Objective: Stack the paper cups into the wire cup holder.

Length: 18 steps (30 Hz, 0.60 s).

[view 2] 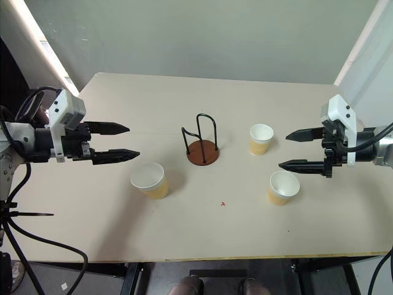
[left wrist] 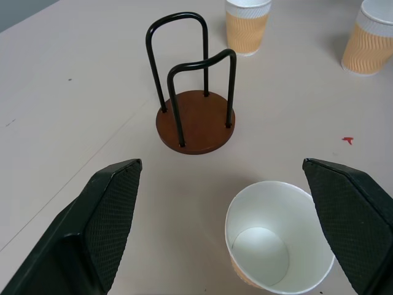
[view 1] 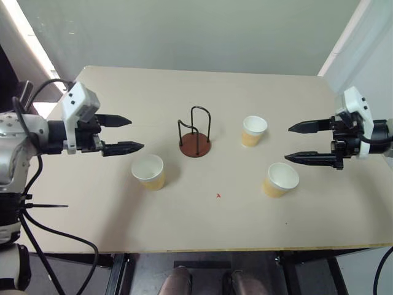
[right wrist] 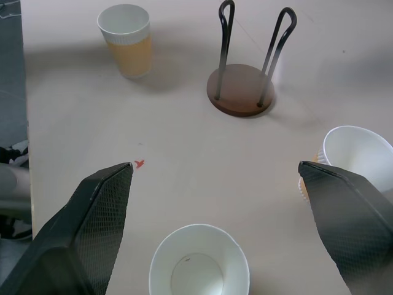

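The wire cup holder (view 1: 195, 138) stands empty mid-table, black loops upright on its reddish-brown disc. Three paper cups stand upright and apart: one (view 1: 148, 171) to the holder's front left, one (view 1: 253, 131) to its right, one (view 1: 280, 179) at the front right. My left gripper (view 1: 126, 134) hovers open above the table, left of the holder and just behind the front-left cup (left wrist: 276, 246), with nothing between its fingers. On the right side my right gripper (view 1: 297, 142) is open and empty too, near the two right-hand cups (right wrist: 199, 267) (right wrist: 353, 153).
The beige table (view 1: 202, 215) ends at a front edge close to me and at a back edge by the grey wall. A small red mark (view 1: 218, 196) lies on the tabletop in front of the holder.
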{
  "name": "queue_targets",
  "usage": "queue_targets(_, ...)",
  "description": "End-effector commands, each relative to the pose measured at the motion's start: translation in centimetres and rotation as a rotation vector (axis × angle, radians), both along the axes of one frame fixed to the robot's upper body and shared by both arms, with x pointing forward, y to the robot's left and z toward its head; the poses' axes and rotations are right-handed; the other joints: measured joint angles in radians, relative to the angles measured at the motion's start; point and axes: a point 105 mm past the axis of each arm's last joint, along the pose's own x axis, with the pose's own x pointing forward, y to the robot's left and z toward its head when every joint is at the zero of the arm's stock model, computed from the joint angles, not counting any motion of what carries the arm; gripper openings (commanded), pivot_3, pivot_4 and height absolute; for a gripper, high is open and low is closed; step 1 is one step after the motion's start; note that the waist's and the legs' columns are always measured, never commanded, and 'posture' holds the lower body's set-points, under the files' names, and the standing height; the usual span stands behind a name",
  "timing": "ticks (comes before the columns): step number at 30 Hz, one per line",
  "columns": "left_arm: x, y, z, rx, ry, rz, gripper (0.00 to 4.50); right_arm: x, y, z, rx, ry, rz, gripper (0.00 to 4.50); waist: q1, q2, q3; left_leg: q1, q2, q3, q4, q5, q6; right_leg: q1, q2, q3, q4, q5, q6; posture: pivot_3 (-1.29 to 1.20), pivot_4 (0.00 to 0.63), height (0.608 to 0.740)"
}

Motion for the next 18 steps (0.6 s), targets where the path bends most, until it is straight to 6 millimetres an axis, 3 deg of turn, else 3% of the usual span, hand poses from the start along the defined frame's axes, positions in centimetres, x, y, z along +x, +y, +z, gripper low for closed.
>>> queue_targets(1,0.0,-0.2,1.1,0.013,-0.050,-0.011,4.50,-0.3,0.1,1.7,0.014,-0.070,0.006,4.48,0.000,0.000,0.000,0.000,0.000,0.000,0.000,0.000,0.000,0.000,0.000,0.000,0.000,0.000,0.000,0.00,0.150,0.740)
queue_targets(9,0.4,-0.2,1.3,0.025,-0.076,0.002,4.50,-0.4,0.2,1.5,0.016,-0.070,0.012,4.48,0.000,0.000,0.000,0.000,0.000,0.000,0.000,0.000,0.000,0.000,0.000,0.000,0.000,0.000,0.000,0.00,0.150,0.740)
queue_targets(13,2.7,-0.5,2.0,-0.002,-0.165,0.080,4.50,-0.2,0.3,1.5,0.020,-0.071,0.011,4.48,0.002,0.000,0.000,0.000,0.000,0.000,0.001,0.000,0.000,0.001,0.000,0.000,0.000,0.000,0.000,0.00,0.150,0.740)
queue_targets(18,5.0,-2.7,0.1,0.010,-0.139,0.083,4.50,-0.2,2.0,2.9,0.103,-0.118,0.024,4.48,0.001,0.000,0.000,0.000,0.000,0.001,0.004,0.000,0.001,0.001,0.000,0.000,0.002,0.001,0.001,0.00,0.150,0.740)
